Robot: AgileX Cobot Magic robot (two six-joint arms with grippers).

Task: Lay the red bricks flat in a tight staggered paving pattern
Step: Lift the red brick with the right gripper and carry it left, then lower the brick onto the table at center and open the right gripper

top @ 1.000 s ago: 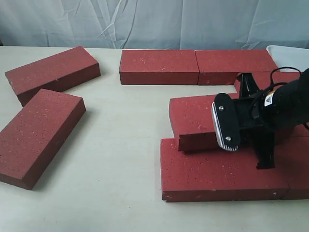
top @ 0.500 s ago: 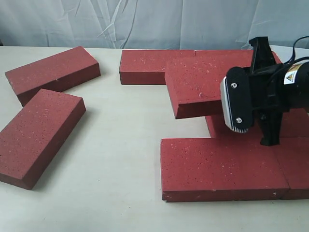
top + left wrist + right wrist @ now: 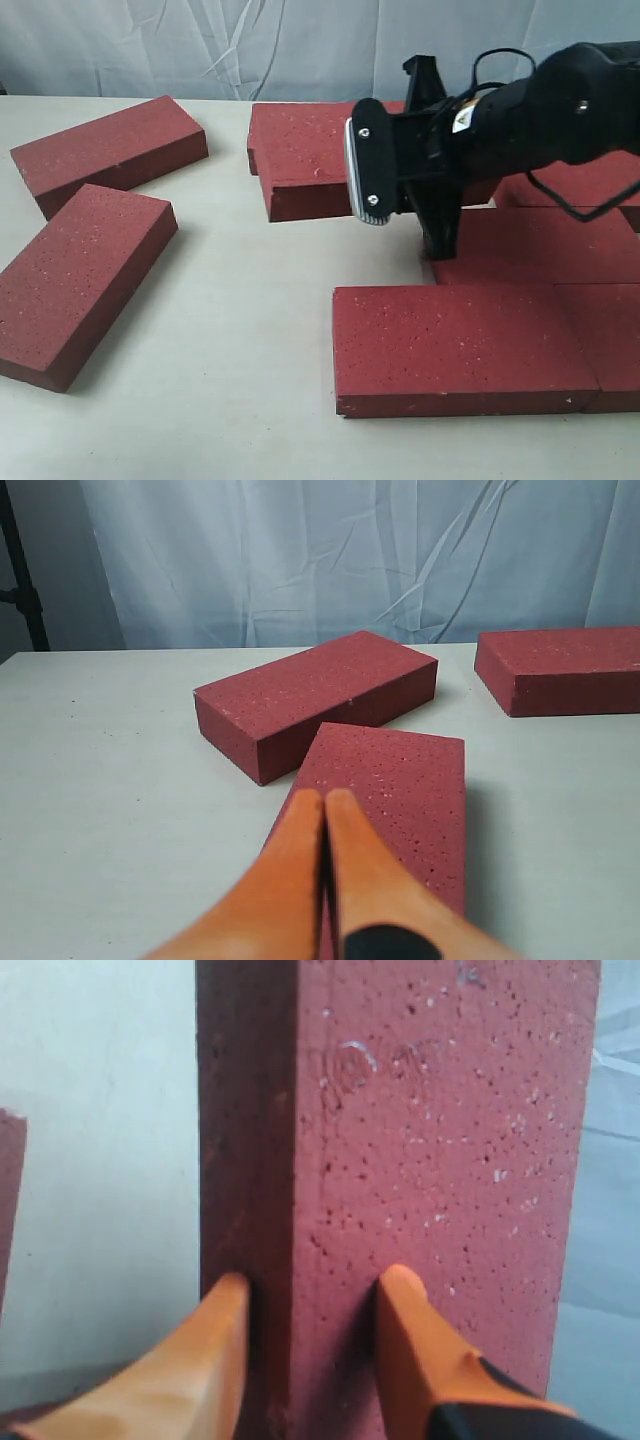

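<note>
— Red bricks (image 3: pixel 460 345): we are seeing most of them lying flat on the table (image 3: pixel 250 300), two loose ones (image 3: pixel 80 280) on the left and rows forming on the right. A lifted brick (image 3: pixel 305 200) is hanging in front of the back row.

— A second ago we were seeing it low at the right, leaning on the front row. Now it is sitting higher and further left.

— The right gripper (image 3: pixel 315 1290) is clamping it, jaws partly spread, orange fingers (image 3: pixel 410 1340) pressing on either side.

— The left gripper (image 3: pixel 322 815) is staying pinched fully together, holding nothing.

— We are noticing a yellow label (image 3: pixel 461 120) on the right arm, its writing too small to read.
</note>
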